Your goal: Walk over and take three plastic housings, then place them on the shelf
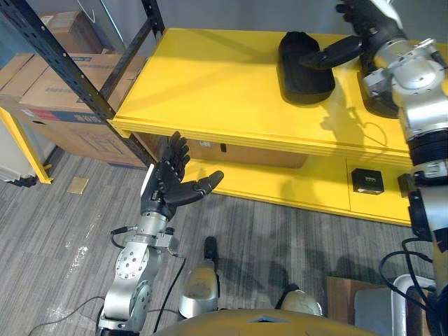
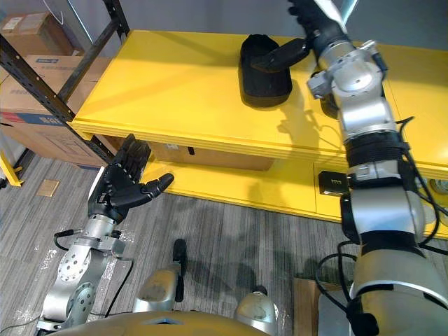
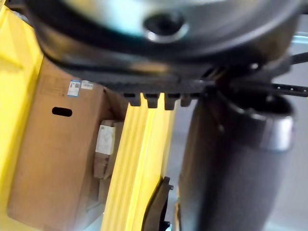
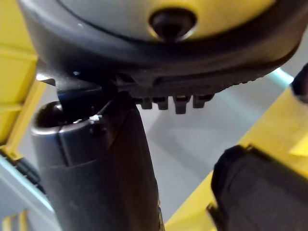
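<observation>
Two black housings (image 1: 306, 66) are lying on the yellow shelf (image 1: 210, 77)
Right hand (image 1: 367, 24) is hovering open over one; left hand (image 1: 171, 183) is hanging open, lower left

the flat painted shelf top (image 1: 210, 84) across the upper frame is bright yellow, and so is the lower shelf board (image 1: 280, 183) beneath it. the rounded plastic housing (image 1: 302, 73) at upper centre is matt black. the perforated metal rack upright (image 1: 59, 63) at upper left is black, beside plain brown cardboard boxes (image 1: 52, 94). the plank floor (image 1: 294, 238) is grey with streaked wood grain. the left hand (image 1: 166, 187) and right hand (image 1: 367, 28) are black.
</observation>
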Robot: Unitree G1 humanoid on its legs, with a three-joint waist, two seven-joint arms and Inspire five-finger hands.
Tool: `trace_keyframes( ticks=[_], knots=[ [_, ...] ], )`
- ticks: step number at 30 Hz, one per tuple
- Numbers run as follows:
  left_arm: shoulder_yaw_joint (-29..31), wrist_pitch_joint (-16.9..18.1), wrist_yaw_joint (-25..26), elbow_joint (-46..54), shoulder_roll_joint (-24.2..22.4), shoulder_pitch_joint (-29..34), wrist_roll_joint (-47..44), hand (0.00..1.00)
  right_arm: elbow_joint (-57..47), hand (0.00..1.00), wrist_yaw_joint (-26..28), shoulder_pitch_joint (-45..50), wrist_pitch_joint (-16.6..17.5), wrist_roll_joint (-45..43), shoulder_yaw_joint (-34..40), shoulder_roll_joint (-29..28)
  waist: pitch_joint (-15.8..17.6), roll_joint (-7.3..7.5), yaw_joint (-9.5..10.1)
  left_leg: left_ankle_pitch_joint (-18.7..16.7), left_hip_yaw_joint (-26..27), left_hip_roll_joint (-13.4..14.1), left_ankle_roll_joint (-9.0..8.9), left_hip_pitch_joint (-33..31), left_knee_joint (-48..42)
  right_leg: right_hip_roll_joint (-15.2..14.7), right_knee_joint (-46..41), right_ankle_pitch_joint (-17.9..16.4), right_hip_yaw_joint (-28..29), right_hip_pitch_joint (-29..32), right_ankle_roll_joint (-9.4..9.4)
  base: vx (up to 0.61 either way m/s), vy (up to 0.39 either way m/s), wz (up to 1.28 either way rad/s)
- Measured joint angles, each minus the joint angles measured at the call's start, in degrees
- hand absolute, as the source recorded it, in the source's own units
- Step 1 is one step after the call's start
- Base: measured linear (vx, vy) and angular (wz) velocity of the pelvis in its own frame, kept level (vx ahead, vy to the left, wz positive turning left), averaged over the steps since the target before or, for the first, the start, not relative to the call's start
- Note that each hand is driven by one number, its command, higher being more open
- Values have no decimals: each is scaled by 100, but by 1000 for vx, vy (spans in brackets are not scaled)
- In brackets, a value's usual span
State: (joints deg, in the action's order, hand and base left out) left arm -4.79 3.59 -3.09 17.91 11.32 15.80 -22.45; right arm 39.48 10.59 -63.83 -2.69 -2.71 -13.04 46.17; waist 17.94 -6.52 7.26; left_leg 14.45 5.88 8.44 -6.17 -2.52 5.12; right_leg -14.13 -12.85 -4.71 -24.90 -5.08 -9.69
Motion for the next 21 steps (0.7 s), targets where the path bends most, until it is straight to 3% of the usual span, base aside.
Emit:
trace_keyframes(
  ticks=[9,15,21],
  knots=[
    [-277,124,-20,-63,267,37,-26,100,48,100,160,6,-467,-332,-229,303,-90,-107,-101,-97,119,55,-39,0,2,56,115,45,111,56,18,-4,-17,-6],
    [-350,123,-10,-413,341,-34,-27,100,310,100,600,50,-491,-566,-332,276,-196,-38,-73,-64,176,58,8,5,-5,68,165,70,150,54,11,33,-36,-4],
    [-347,123,-15,-412,350,-84,-26,100,365,100,957,204,-740,-563,-331,1,-207,-18,-75,-75,176,75,-2,6,1,81,139,56,149,55,25,-9,-26,0]
  ],
)
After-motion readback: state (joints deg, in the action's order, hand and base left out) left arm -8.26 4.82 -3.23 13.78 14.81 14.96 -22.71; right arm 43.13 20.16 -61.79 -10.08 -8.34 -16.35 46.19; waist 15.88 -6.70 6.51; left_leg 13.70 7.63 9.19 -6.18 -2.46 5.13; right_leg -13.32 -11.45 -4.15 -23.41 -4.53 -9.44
